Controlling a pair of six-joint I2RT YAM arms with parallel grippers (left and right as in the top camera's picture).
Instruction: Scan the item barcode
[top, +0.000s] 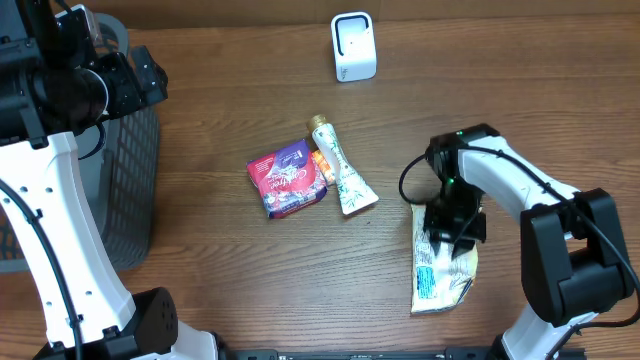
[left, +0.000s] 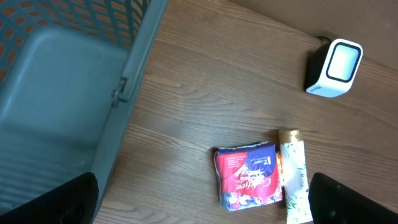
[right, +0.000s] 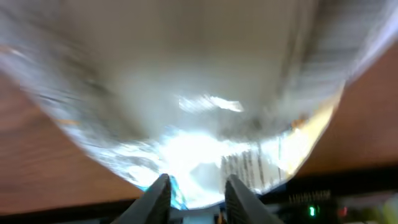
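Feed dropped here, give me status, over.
Left pincer open near basket. Right pincer slightly parted on snack bag, grip unclear. Red packet, tube beside route to scanner.

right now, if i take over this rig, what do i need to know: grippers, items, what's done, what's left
Left gripper: open wide, empty, hanging beside the basket.
Right gripper: down on the silver bag at the near right of the table. The jaws are narrowly apart, but the wrist view is too blurred to tell whether they grip it.
Scanner: at the far edge, with nothing in front of it.
Red packet and tube: mid-table, side by side, no gripper on them.
Done: the right arm is at the bag.
Left: lift the bag and probably turn its barcode to the scanner.
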